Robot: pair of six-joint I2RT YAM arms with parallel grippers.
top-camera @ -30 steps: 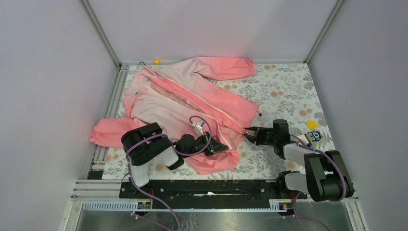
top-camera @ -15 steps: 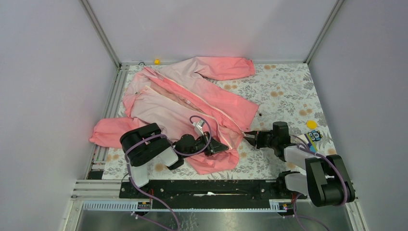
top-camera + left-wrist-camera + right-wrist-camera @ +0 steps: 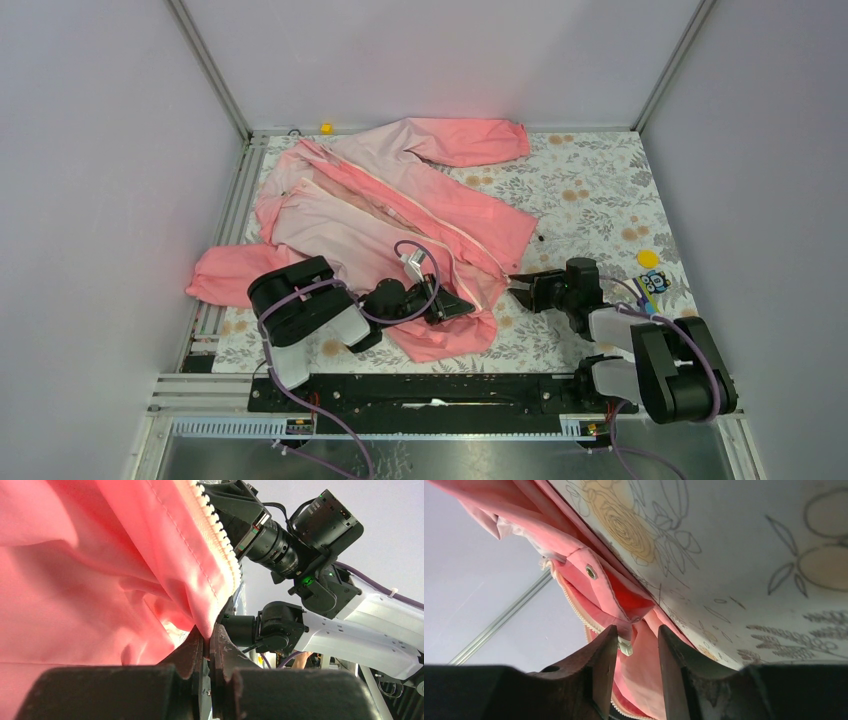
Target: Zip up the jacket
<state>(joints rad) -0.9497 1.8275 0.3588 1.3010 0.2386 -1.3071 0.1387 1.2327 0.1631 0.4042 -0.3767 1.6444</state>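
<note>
The pink jacket (image 3: pixel 400 215) lies spread and unzipped on the floral table cover, collar far left, hem near the arms. My left gripper (image 3: pixel 468 306) is shut on the hem edge of the jacket (image 3: pixel 150 575) beside the whitish zipper teeth (image 3: pixel 220 545). My right gripper (image 3: pixel 518 283) is open, just right of the hem corner. In the right wrist view the hem corner (image 3: pixel 609 587) with a metal snap (image 3: pixel 590 571) and a whitish zipper end (image 3: pixel 625 647) sits between its fingers (image 3: pixel 601 655). The dark pull does not show.
A small yellow object (image 3: pixel 326 128) lies at the far edge. A yellow disc (image 3: pixel 649 259) and a small printed card (image 3: pixel 655 283) lie at the right. A tiny dark speck (image 3: pixel 540 239) lies right of the jacket. Walls enclose the table.
My right gripper has shifted slightly nearer and lower beside the hem corner. The left gripper and jacket have not visibly moved.
</note>
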